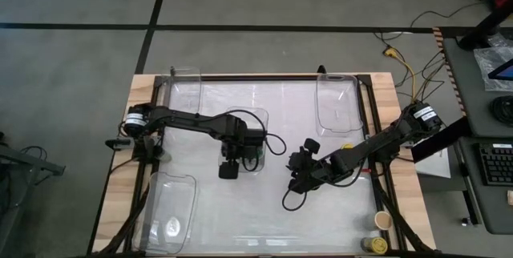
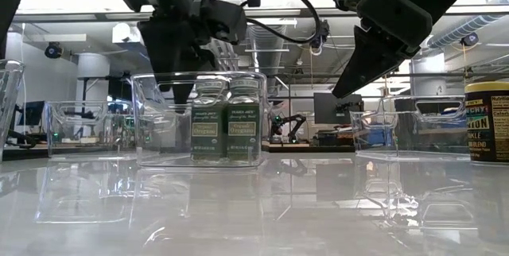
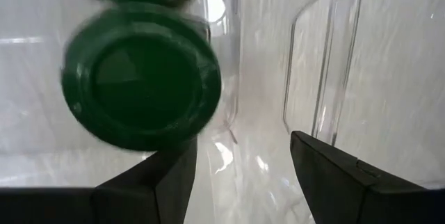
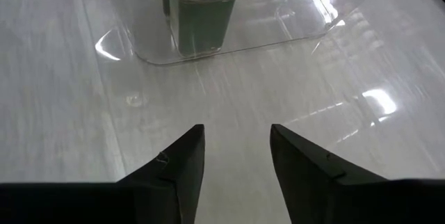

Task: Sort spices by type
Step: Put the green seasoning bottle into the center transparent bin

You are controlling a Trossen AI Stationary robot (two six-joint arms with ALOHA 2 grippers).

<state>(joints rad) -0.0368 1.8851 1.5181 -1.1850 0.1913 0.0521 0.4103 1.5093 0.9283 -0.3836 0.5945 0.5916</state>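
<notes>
Left wrist view: round ribbed green-lidded jar (image 3: 141, 85)

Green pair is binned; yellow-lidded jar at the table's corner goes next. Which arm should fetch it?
Right, probably. The yellow-lidded jar sits on the right arm's side; the right gripper hangs open and empty, while the left gripper is over the centre bin.

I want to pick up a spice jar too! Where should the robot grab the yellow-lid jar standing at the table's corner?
Probably from straight above, fingers closing on opposite sides of the round yellow lid. The yellow-lid jar stands upright, so its top faces up. A tan-lid jar stands close beside it, so the fingers should avoid that side.
</notes>
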